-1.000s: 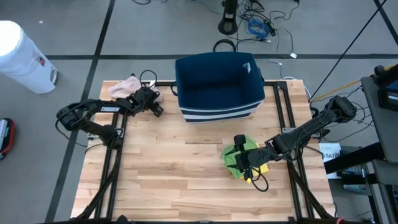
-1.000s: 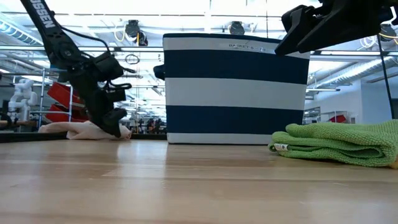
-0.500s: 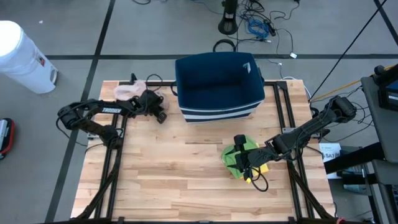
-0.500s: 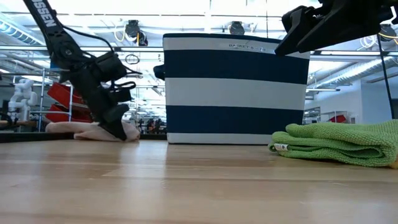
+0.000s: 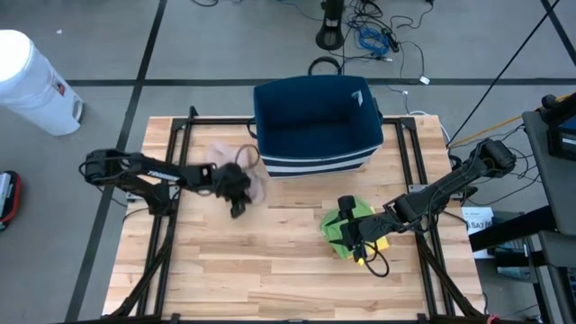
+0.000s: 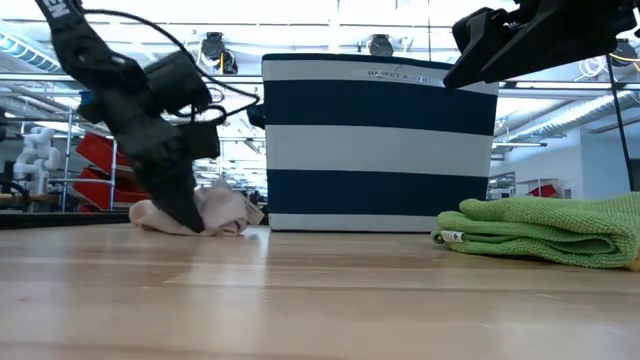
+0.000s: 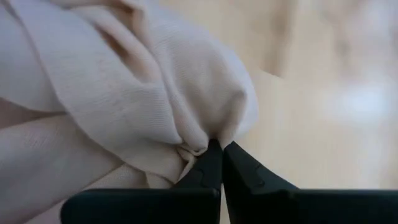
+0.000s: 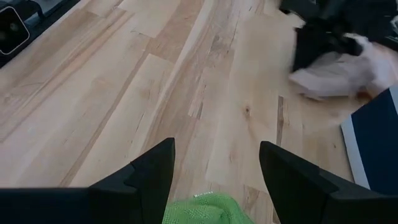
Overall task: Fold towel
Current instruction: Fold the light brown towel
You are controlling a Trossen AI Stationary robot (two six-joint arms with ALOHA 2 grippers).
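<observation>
A pale pink towel (image 5: pixel 243 166) lies bunched on the wooden table, just left of the navy-and-white striped basket (image 5: pixel 315 121). My left gripper (image 5: pixel 238 205) is shut on the towel's near side, with the cloth trailing behind it toward the far edge. In the low view the towel (image 6: pixel 225 210) rests on the table beside the gripper (image 6: pixel 195 222). A folded green towel (image 5: pixel 353 220) lies right of centre. My right gripper (image 8: pixel 214 180) hovers open above the green towel (image 8: pixel 199 210), touching nothing. My left gripper pinches a gathered fold of the pink towel (image 7: pixel 208 134) between its two shut fingertips (image 7: pixel 233 165). The fingers slant down from the table's left side. How many layers they hold cannot be told. The rest of the towel lies slack and crumpled on the table.
The basket (image 6: pixel 380 140) stands at the far middle of the table. Black frame rails (image 5: pixel 171 225) run along the left and right sides. A white bin (image 5: pixel 31 81) stands on the floor at the far left. Bare wood (image 5: pixel 270 270) fills the near half.
My left gripper has swung from the table's far left corner toward the right and the near edge, and its wrist has turned. The pink towel has slid along the table with it, from the corner to a spot beside the basket, staying bunched.
</observation>
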